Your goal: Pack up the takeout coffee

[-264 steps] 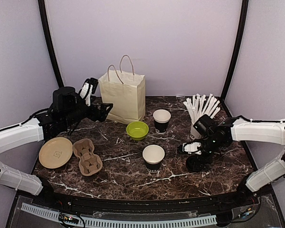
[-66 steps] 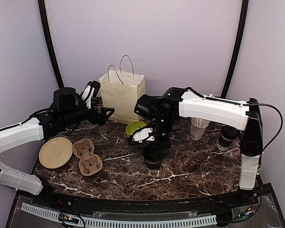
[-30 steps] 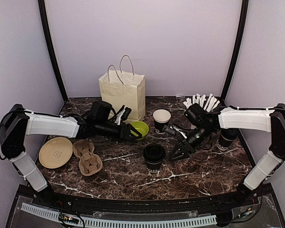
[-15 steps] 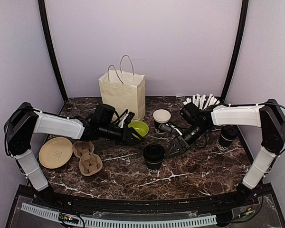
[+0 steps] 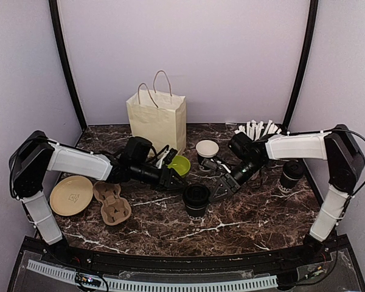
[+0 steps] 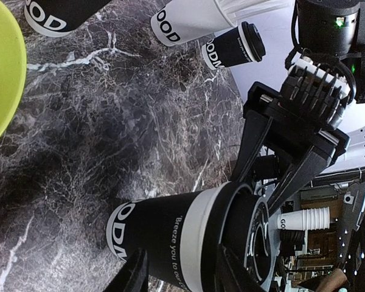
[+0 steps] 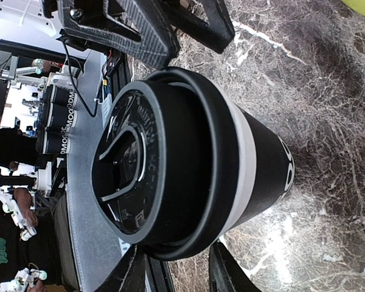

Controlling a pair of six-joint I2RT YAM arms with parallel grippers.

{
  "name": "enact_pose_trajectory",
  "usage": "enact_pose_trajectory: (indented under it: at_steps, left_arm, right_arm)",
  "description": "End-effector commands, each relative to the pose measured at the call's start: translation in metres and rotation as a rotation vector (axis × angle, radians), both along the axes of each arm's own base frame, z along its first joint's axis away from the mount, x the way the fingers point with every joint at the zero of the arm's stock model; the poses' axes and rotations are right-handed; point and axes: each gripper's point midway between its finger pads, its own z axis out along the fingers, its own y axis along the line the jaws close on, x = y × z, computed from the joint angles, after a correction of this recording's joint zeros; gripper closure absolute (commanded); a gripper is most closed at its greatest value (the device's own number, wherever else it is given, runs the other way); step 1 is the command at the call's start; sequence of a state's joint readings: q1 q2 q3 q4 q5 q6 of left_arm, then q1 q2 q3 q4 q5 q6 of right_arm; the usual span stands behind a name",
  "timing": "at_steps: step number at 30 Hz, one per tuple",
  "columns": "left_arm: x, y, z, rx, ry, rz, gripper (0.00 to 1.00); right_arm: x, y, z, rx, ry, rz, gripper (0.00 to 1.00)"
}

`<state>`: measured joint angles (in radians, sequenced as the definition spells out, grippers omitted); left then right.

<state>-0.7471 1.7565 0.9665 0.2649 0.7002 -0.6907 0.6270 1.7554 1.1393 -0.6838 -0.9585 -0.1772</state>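
Step in hand, as judged: the grasp on the lidded cup [image 5: 196,198]. Nothing is packed yet.

The cup is stood upright on the counter [image 5: 249,222], directly between the left fingers [image 7: 140,36] and the right fingers [image 6: 254,143], with the tips of both at about lid and rim height. Both sets are seen part-way apart, neither wide nor shut. In the left wrist view the right tips are seen at the lid's edge. Whether either set is actually pressing on the cup cannot be told. No lift is seen; the base is flat on the counter.

Elsewhere:
- An open cup [image 5: 207,153] without a lid is stood just behind the right fingers.
- A second lidded cup [image 5: 290,176] is stood well to the right of them, out past the right forearm.
- The cup carrier [image 5: 111,201] is lying back along the left arm, with no cup in it.
- The paper bag [image 5: 157,121] is stood behind the left fingers, with the green bowl [image 5: 181,163] just beside them.

Next move, as judged: one set is to be closed round the body below the rim and the other drawn clear. The cup is then to be lifted straight and carried to a carrier well. A light squeeze is called for, since the paper wall may buckle and the lid may be popped by a sideways push.
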Motion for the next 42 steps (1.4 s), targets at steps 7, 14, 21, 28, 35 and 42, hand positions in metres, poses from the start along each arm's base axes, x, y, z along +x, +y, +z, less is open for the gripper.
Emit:
enact_pose_trajectory:
  at_steps: [7,14,21,28,35,42]
  left_arm:
    - [-0.004,0.001,-0.021,0.085,-0.019,-0.039,0.62]
    - [-0.009,0.027,-0.070,0.284,-0.069,-0.017,0.65]
    - [-0.011,0.052,-0.110,0.422,-0.073,0.022,0.68]
    - [0.002,0.034,-0.074,0.330,-0.146,0.025,0.69]
    - [0.006,0.022,-0.047,0.268,-0.189,0.033,0.68]
    - [0.019,0.000,0.020,0.114,-0.316,0.031,0.67]
  right_arm:
    - [0.010,0.002,-0.009,-0.030,0.025,-0.020,0.64]
    - [0.021,-0.004,-0.045,-0.165,0.051,-0.074,0.63]
    - [0.035,-0.031,-0.097,-0.426,0.004,-0.149,0.64]
    - [0.041,-0.041,-0.107,-0.503,-0.024,-0.168,0.66]
    - [0.046,-0.036,-0.100,-0.484,-0.053,-0.134,0.71]
    - [0.022,0.003,-0.014,-0.126,-0.047,0.043,0.57]
